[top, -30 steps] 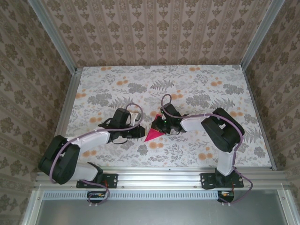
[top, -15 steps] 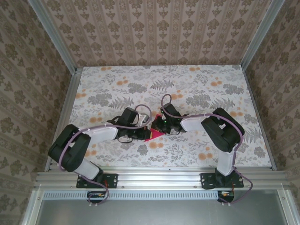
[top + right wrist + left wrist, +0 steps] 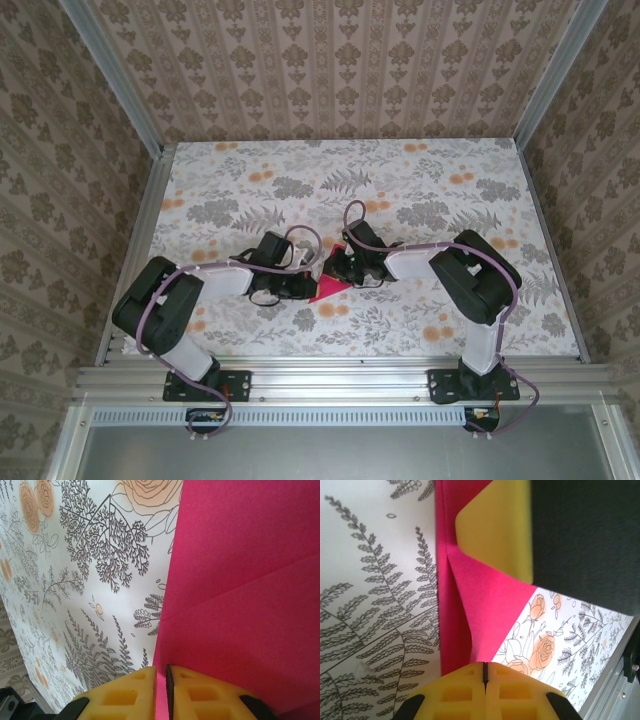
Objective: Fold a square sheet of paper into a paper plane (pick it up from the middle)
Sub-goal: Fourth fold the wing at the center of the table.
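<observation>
right gripper (image 3: 160, 674) part open, resting on magenta paper (image 3: 240, 580), left gripper (image 3: 484, 669) closed touching it, floral table (image 3: 450, 200) beneath

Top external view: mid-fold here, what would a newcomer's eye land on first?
The bright magenta-red folded paper sheet at the middle of the floral-print table stands out most, its colour sharp against the pale print. Both arms meet at it. The right gripper presses on one edge with its slightly parted yellow fingertips, and the left gripper, shut, touches the paper from the opposite side.
</observation>
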You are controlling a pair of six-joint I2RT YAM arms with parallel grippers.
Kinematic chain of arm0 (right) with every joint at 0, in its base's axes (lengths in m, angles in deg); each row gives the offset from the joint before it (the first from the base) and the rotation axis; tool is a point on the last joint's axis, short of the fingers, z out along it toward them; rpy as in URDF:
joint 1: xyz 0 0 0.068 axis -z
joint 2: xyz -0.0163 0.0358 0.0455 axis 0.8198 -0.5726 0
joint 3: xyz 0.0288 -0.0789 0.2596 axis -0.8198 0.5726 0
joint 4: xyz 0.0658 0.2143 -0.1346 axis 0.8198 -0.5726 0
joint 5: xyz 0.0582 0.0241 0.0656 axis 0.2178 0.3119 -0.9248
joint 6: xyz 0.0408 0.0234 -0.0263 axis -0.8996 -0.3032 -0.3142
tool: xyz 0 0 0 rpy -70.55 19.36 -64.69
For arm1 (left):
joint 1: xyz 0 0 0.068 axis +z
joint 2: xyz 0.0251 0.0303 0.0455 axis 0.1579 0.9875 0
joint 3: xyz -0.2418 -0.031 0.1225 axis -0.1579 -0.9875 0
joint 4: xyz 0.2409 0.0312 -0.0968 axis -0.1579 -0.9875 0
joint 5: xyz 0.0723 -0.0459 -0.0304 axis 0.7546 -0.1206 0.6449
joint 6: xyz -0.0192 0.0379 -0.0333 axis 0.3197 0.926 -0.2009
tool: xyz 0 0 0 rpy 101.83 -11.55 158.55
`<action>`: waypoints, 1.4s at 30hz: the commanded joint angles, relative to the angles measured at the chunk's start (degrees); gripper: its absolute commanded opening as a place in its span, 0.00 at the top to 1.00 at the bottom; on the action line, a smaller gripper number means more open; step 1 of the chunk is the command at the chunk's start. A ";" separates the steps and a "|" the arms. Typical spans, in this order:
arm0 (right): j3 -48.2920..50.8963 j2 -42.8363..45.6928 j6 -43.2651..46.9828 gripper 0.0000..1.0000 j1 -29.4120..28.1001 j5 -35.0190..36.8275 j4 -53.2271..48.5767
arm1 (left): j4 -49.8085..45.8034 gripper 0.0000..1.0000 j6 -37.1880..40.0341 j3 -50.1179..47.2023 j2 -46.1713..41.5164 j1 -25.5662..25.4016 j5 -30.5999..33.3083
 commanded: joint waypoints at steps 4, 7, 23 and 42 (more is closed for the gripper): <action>-0.23 -1.86 1.41 0.84 0.04 1.59 -5.68 | -0.11 1.00 2.67 -2.09 1.55 0.55 -0.39; -0.37 -1.95 1.37 0.84 0.04 1.55 -5.66 | -0.76 1.00 3.28 -2.49 1.78 0.68 0.25; -0.40 -2.25 1.16 0.84 0.04 1.75 -5.52 | -6.21 0.89 3.28 0.13 -9.52 -1.42 -3.58; -0.30 -2.21 0.98 0.84 0.04 2.03 -5.92 | -7.79 0.88 7.65 2.83 -2.04 -2.84 1.09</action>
